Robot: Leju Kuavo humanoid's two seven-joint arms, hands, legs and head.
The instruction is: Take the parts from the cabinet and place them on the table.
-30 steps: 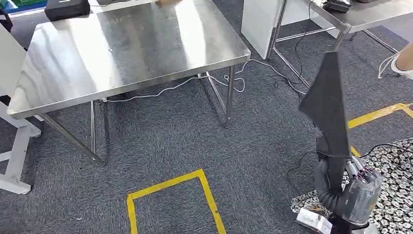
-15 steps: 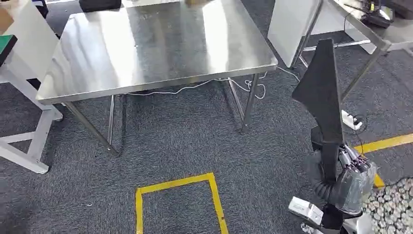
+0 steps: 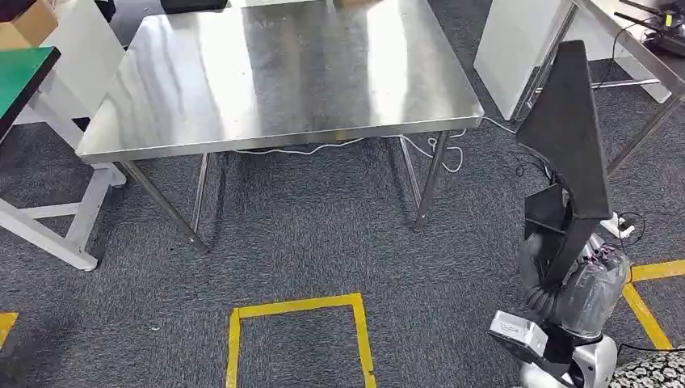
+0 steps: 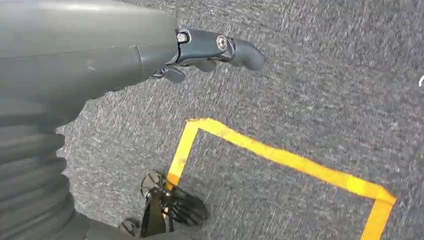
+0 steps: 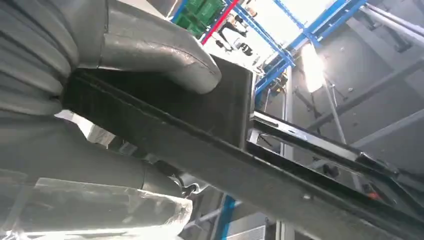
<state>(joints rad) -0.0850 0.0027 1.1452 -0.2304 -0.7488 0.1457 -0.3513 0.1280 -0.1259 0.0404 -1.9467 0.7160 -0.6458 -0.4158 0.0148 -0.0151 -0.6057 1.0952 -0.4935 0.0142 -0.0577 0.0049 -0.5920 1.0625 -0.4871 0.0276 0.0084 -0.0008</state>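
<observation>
Ahead of me stands a steel counter (image 3: 275, 73) on thin metal legs, its top bare and shiny except for a dark case (image 3: 194, 4) and a tan thing (image 3: 354, 3) at the far edge. It stands on grey carpet (image 3: 323, 234), where a white cable (image 3: 323, 149) trails beneath it and yellow tape (image 3: 295, 307) marks a square nearer me.

My right hand (image 3: 577, 295) is gripping a long black part (image 3: 565, 137) that is rising upright, just beside the steel table (image 3: 275, 73)'s near right corner. The tabletop is lying bare ahead. A white stand (image 3: 56, 210) is flanking its left; another table's legs (image 3: 638, 137) are crowding in behind the part.
</observation>
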